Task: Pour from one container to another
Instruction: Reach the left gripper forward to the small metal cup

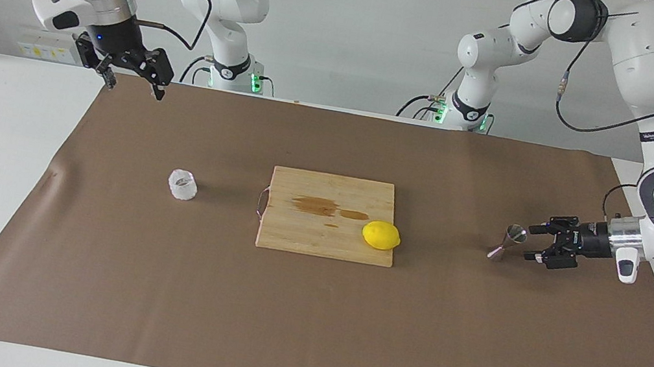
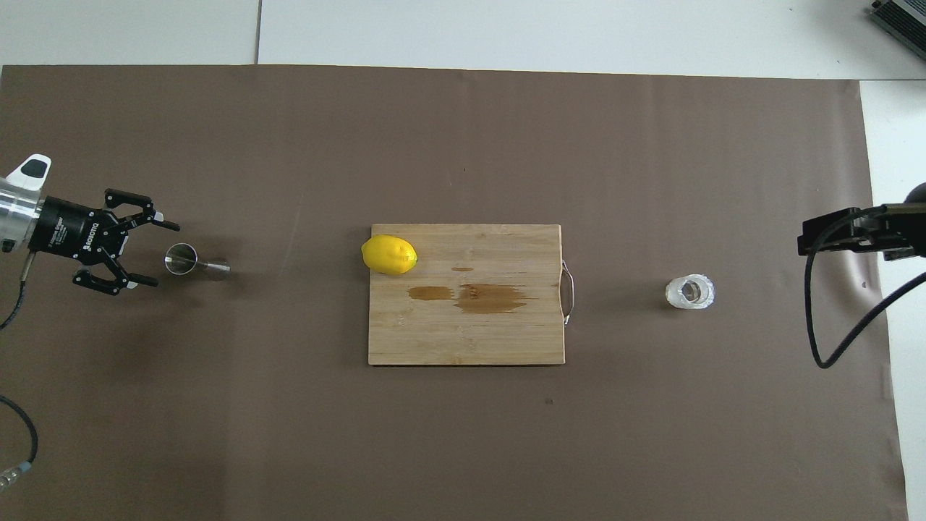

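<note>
The translucent whitish cup (image 1: 182, 184) stands on the brown mat toward the right arm's end; it also shows in the overhead view (image 2: 690, 291). The steel jigger (image 1: 509, 242) stands on the mat toward the left arm's end, seen too from overhead (image 2: 189, 262). My left gripper (image 1: 529, 242) is open, low and tilted, with its fingertips just beside the jigger's upper cone, not gripping it; overhead it shows as well (image 2: 167, 255). My right gripper (image 1: 135, 89) is open and empty, held high over the right arm's end of the mat; overhead only part of it (image 2: 832, 233) shows.
A wooden cutting board (image 1: 306, 233) with a metal handle and a brown stain lies mid-table between cup and jigger, also in the overhead view (image 2: 470, 340). A yellow lemon (image 1: 381, 235) rests on its corner toward the jigger, seen overhead too (image 2: 389, 255).
</note>
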Tool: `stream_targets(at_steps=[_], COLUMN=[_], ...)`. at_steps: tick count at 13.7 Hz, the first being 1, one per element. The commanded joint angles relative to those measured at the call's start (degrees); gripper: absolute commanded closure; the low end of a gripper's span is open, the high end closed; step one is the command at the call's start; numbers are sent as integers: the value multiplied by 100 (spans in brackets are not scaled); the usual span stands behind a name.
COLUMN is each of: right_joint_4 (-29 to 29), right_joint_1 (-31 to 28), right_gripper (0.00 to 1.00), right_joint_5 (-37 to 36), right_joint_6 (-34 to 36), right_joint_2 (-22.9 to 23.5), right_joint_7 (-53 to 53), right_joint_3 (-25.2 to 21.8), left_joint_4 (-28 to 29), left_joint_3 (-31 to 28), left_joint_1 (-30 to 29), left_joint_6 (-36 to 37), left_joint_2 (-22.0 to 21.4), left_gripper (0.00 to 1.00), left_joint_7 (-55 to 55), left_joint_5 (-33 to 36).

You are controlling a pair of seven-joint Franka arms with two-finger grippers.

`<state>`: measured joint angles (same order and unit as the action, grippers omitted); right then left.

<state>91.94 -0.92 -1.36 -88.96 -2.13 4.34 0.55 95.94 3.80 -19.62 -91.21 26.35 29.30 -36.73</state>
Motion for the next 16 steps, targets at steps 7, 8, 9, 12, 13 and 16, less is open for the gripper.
stream_targets(at_steps=[7, 8, 9, 12, 13, 16], right_joint_4=[-53, -53, -53, -53, -53, -53], right_joint_1=[-75, -75, -75, -75, -75, -75], right_gripper=[0, 0, 0, 0, 0, 0], right_joint_5=[22, 22, 22, 22, 22, 22], right_joint_6=[98, 98, 98, 98, 98, 98], right_joint_2=[20, 20, 20, 20, 20, 20], right_joint_7=[-117, -117, -126, -118, -117, -117], right_joint_3=[33, 33, 33, 33, 33, 33], left_joint_4=[416, 416, 416, 416, 408, 408], left_joint_3=[-37, -37, -37, -37, -37, -37], left_joint_1=[257, 257, 257, 266, 274, 318], left_joint_6=[-266, -257, -249, -240, -248, -275], left_joint_2=[-200, -209, -226, -270, -288, -323], left_gripper=[0, 0, 0, 0, 0, 0], left_joint_7=[181, 199, 251, 321, 453, 629], left_joint_5=[-107, -107, -107, -107, -107, -151])
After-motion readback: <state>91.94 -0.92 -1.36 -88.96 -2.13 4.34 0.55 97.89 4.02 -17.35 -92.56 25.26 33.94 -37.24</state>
